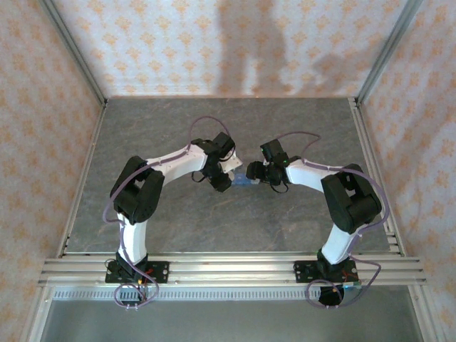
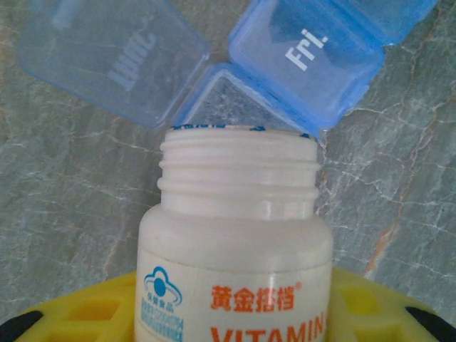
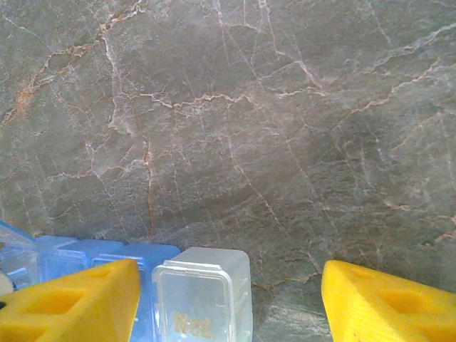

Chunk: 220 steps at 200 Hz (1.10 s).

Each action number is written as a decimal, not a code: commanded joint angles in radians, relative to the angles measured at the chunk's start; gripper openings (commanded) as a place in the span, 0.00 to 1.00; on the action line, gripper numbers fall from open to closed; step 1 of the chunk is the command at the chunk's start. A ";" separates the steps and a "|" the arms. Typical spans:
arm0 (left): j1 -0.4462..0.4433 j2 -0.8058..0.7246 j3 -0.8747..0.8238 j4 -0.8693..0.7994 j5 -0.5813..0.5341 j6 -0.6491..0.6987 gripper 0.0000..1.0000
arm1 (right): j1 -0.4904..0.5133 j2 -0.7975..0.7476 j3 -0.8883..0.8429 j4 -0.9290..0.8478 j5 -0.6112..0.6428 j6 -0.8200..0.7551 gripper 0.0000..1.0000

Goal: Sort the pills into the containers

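left hand (image 2: 228,317) pinching bottle (image 2: 236,214), mouth at containers (image 2: 306,60); right hand (image 3: 229,276) spread over their end.

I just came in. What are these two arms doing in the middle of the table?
The left gripper is shut on a white vitamin bottle, cap off, and holds its mouth at the edge of an open compartment of the blue pill organizer. The Fri. compartment beside it is closed. The right gripper stands open around one end of the organizer, which lies on the grey table. Whether any pill has dropped in, I cannot tell.
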<state>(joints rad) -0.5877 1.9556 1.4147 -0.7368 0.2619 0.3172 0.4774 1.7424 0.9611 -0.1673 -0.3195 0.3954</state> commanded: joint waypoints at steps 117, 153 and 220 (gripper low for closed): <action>-0.057 0.049 0.091 -0.109 -0.166 0.054 0.00 | 0.008 0.020 -0.027 0.005 0.000 -0.001 0.67; -0.057 0.054 0.104 -0.120 -0.175 0.054 0.00 | 0.007 0.022 -0.027 0.005 0.000 0.001 0.67; -0.060 0.068 0.124 -0.137 -0.189 0.062 0.00 | 0.007 0.022 -0.027 0.004 0.000 0.000 0.67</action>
<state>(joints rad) -0.6392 2.0048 1.5066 -0.8265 0.1104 0.3515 0.4770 1.7432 0.9573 -0.1596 -0.3199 0.3958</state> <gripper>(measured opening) 0.444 0.671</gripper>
